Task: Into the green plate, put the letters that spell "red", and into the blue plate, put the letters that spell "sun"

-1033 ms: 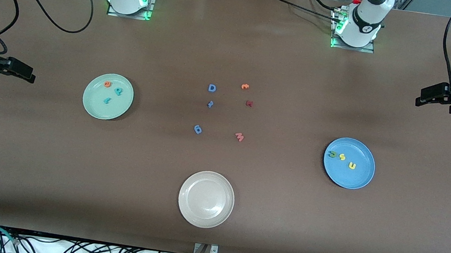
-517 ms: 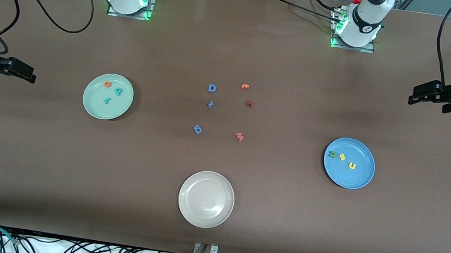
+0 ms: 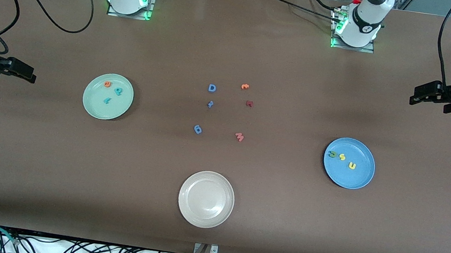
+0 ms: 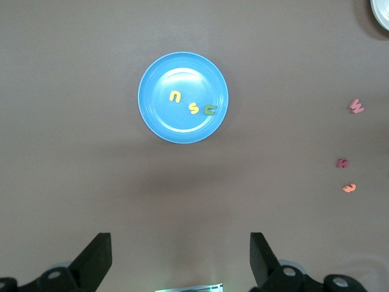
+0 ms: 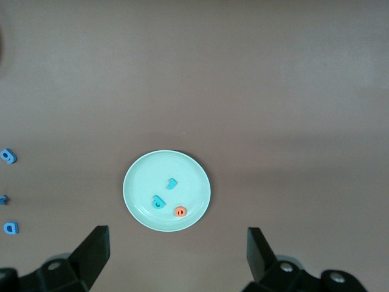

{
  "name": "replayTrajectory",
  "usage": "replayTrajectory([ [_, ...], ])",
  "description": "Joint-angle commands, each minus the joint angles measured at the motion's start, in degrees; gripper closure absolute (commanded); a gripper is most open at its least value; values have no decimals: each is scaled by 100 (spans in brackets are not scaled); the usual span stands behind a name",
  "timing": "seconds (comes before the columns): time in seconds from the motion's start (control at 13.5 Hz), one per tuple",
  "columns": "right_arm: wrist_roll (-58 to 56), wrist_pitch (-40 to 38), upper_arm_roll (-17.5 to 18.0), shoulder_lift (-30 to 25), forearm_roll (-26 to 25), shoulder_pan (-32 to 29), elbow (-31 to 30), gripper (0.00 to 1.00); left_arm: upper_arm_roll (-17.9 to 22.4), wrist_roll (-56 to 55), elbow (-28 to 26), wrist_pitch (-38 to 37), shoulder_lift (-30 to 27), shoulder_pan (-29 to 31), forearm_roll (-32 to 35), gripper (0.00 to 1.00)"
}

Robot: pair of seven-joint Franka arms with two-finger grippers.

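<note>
The green plate holds the orange "e", teal "d" and thin teal "r". In the blue plate lie the dark green letter, yellow "s" and yellow "u". My left gripper hangs open and empty over bare table at the left arm's end. The left wrist view shows its jaws wide apart, off the blue plate. My right gripper, also open and empty, hovers at the right arm's end, beside the green plate.
A beige plate sits nearest the front camera, mid-table. Loose letters lie in the middle: blue "D", orange "t", a dark red one, two small blue ones, and a pink "w".
The left gripper has shifted slightly toward the table's middle and toward the robot bases. The right arm, the plates and the letters have not moved.
</note>
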Motion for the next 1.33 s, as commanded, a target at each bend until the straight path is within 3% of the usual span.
replayTrajectory([
  [0.0, -82, 40, 27, -78, -8, 11, -56, 0, -29, 40, 145, -67, 38, 38, 155, 0],
  [1.25, -82, 41, 27, -60, -17, 11, -47, 0, -21, 67, 101, 179, 187, 46, 436, 0],
])
